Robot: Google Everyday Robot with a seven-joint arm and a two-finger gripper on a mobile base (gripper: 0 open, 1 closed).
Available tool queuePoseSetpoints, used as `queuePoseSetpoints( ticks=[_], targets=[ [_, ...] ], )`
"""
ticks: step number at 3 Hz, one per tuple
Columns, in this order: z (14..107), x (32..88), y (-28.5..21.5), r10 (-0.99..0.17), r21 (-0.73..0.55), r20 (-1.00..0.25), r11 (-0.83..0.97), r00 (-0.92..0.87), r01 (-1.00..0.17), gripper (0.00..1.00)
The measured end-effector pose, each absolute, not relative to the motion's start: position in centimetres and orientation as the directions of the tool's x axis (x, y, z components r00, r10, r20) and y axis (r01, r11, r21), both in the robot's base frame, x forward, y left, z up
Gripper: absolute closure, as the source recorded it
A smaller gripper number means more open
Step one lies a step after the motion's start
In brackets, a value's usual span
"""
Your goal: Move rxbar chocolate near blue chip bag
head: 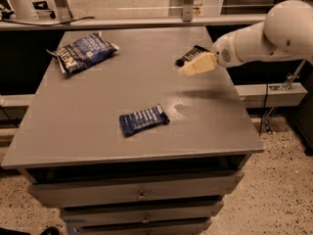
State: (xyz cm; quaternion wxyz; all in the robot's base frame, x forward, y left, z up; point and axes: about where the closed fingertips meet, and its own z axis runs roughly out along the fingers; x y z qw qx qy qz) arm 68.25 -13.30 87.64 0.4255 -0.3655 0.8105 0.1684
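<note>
The rxbar chocolate [188,56], a small black wrapper, lies near the table's far right edge, partly hidden by my gripper. The blue chip bag [83,51] lies at the table's far left corner. My gripper [196,65], with cream-coloured fingers, reaches in from the right and hovers just over the near end of the black bar.
A small dark blue bar wrapper [143,119] lies in the middle front of the grey table [73,131]. Drawers sit below the tabletop. A rail and counter run behind the table. My white arm [264,35] extends from the right.
</note>
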Motion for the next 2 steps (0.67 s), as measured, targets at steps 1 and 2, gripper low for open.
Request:
queuePoseSetpoints(
  ticks=[1,2],
  targets=[
    [85.6,71.2,-13.4,-0.4,-0.027,-0.842,0.702,-0.362,-0.712,0.0],
    [84.6,74.0,-14.2,-0.373,-0.043,-0.864,0.724,-0.339,-0.688,0.0]
  ],
)
